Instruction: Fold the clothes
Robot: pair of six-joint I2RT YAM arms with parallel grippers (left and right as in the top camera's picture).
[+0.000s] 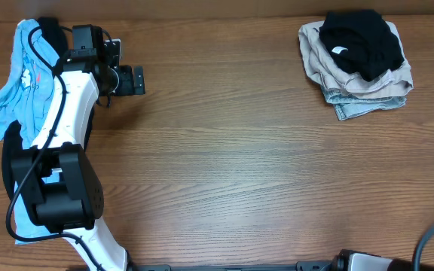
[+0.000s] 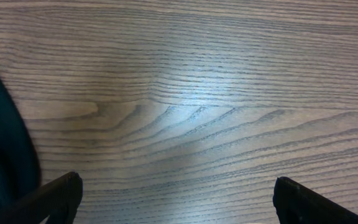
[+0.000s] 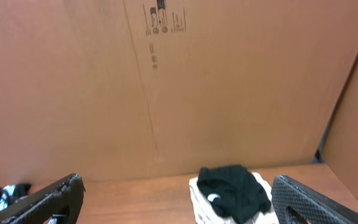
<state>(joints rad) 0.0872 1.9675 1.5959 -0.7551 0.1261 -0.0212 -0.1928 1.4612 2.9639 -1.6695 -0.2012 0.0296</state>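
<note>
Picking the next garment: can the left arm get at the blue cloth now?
Probably yes. The left gripper hangs open over bare table; the blue cloth lies close beside it, partly beneath the left arm itself.

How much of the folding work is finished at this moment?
Done: a folded stack sits at the far right, black garment on top. In hand: nothing; the left gripper and right gripper are open and empty. Left: the crumpled blue clothes at the far left.
</note>
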